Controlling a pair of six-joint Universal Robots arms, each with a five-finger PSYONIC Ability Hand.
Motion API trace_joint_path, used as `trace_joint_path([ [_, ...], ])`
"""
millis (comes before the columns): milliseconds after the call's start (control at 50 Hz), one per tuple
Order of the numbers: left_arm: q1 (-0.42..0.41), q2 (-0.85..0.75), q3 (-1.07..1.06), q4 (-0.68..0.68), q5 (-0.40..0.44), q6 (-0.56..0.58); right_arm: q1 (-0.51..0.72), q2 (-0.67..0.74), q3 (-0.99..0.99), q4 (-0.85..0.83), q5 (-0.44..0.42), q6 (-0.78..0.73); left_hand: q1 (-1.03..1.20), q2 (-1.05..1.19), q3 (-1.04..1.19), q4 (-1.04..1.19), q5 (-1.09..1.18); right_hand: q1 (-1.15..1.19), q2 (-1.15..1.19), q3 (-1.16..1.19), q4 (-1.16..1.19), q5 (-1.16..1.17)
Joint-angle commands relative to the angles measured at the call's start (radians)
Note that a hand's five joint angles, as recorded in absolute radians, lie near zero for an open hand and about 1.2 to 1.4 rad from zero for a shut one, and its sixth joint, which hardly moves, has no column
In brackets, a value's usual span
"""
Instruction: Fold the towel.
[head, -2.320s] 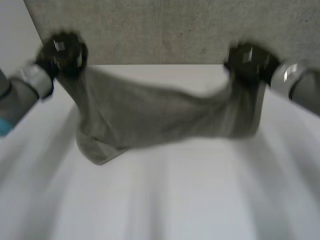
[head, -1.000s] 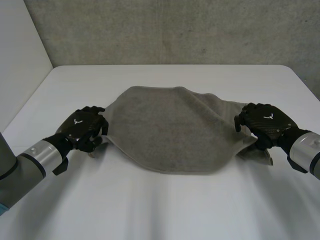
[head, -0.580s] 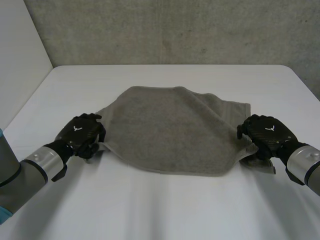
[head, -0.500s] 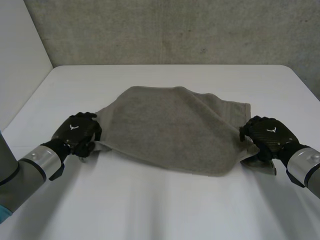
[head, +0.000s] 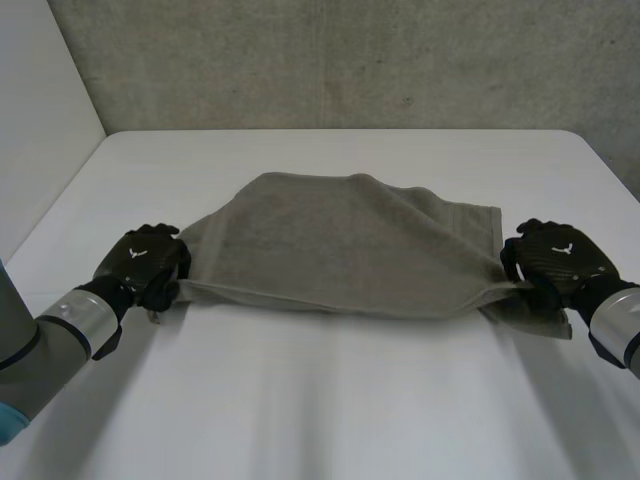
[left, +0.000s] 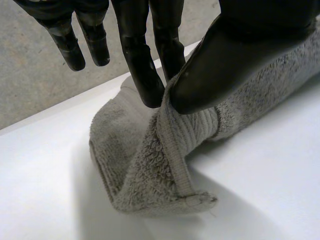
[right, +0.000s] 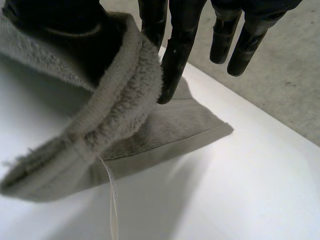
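Towel (head: 350, 245) corners pinched by white-emblemed left hand (head: 145, 260) and right hand (head: 558, 258); thin white tag (right: 113, 200) dangles.

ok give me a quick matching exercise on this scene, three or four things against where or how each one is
Things:
1. left hand
2. right hand
3. towel
4. table

States:
A. white, lying under everything
B. pinching the towel's right corner
C. grey, spread between both hands
D. pinching the towel's left corner

Pairs: 1-D, 2-B, 3-C, 4-A
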Motion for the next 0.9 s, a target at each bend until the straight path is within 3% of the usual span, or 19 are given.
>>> trace_joint_path([
  [20, 0.003, -0.015, 0.005, 0.007, -0.003, -0.001, -0.017, -0.009, -0.003, 0.005, -0.024, 0.027, -0.092, -0.091, -0.043, -0.05, -0.097, 0.08, 0.115, -0.007, -0.06, 0.066],
  [120, -0.006, -0.03, 0.005, 0.007, -0.003, -0.001, -0.019, -0.008, -0.003, 0.007, -0.036, 0.027, -0.423, -0.422, -0.043, -0.05, -0.428, 0.08, 0.115, -0.007, -0.06, 0.066],
  [240, -0.012, -0.032, 0.001, 0.006, -0.004, -0.001, -0.017, -0.008, -0.003, 0.007, -0.038, 0.027, -0.506, -0.505, -0.043, -0.05, -0.511, 0.08, 0.115, -0.007, -0.06, 0.066],
  [700, -0.005, -0.074, -0.002, 0.006, -0.006, 0.004, -0.026, -0.003, -0.011, 0.008, -0.053, 0.027, -0.453, -0.452, -0.043, -0.05, -0.459, 0.08, 0.115, -0.007, -0.06, 0.066],
  [820, 0.0, -0.087, -0.002, 0.006, -0.013, 0.083, -0.048, -0.002, -0.011, 0.011, -0.049, 0.025, -0.441, -0.441, -0.043, -0.05, -0.447, 0.08, 0.115, -0.007, -0.06, 0.066],
  [900, 0.001, -0.114, 0.002, 0.004, -0.044, 0.16, -0.051, 0.001, -0.012, 0.011, -0.048, 0.025, -0.316, -0.315, -0.043, -0.05, -0.321, 0.08, 0.115, -0.007, -0.06, 0.066],
])
